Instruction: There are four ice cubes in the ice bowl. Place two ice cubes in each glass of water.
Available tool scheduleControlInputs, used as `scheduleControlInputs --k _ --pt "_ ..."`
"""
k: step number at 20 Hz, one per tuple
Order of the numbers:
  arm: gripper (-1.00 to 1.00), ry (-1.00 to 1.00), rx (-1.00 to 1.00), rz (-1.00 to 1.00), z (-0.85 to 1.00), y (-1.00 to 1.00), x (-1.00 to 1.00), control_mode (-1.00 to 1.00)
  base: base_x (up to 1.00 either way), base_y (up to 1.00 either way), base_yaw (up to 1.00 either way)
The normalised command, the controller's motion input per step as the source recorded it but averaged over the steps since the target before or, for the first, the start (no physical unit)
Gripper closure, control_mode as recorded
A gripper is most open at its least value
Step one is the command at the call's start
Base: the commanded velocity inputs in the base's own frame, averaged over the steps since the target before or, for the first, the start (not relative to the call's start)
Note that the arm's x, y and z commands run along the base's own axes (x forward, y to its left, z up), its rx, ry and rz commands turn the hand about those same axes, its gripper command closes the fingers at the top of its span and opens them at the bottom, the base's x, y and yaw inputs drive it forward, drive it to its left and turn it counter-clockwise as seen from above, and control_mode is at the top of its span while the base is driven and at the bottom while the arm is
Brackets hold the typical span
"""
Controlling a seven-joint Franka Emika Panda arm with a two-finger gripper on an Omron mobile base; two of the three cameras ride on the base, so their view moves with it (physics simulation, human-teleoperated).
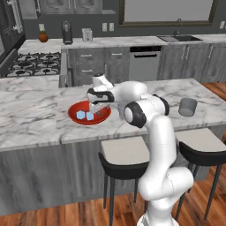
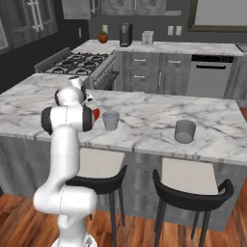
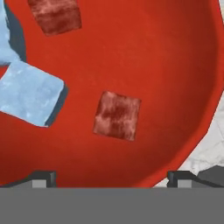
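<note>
The red ice bowl (image 1: 73, 114) sits on the marble island, and a sliver of it (image 2: 97, 114) shows behind my arm. My gripper (image 1: 98, 107) hangs low over the bowl's right half, open and holding nothing. In the hand view the bowl (image 3: 175, 65) is close beneath the gripper (image 3: 111, 177). Two pale blue ice cubes (image 3: 28, 92) lie at the left. Two more ice cubes look red-tinted and see-through; one (image 3: 117, 115) lies just ahead between my fingertips (image 3: 43, 177), the other (image 3: 54, 15) at the top. One glass of water (image 2: 110, 120) stands right of the bowl, the second glass (image 1: 188, 107) far right.
Two black stools with pale seats (image 1: 123, 152) stand under the island's front edge. Behind the island are a gas stove (image 1: 33, 64), grey cabinets and a dishwasher (image 1: 143, 62). Bare marble (image 2: 144, 116) lies between the two glasses.
</note>
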Motion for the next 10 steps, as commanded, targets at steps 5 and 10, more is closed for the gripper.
scheduleControlInputs --k 5,10 --pt "-1.00 0.09 -0.01 -0.06 -0.14 0.14 0.19 -1.00 0.00 0.00 0.00" --pt "-1.00 0.06 -0.03 -0.05 -0.24 0.16 0.17 -1.00 0.00 0.00 0.00"
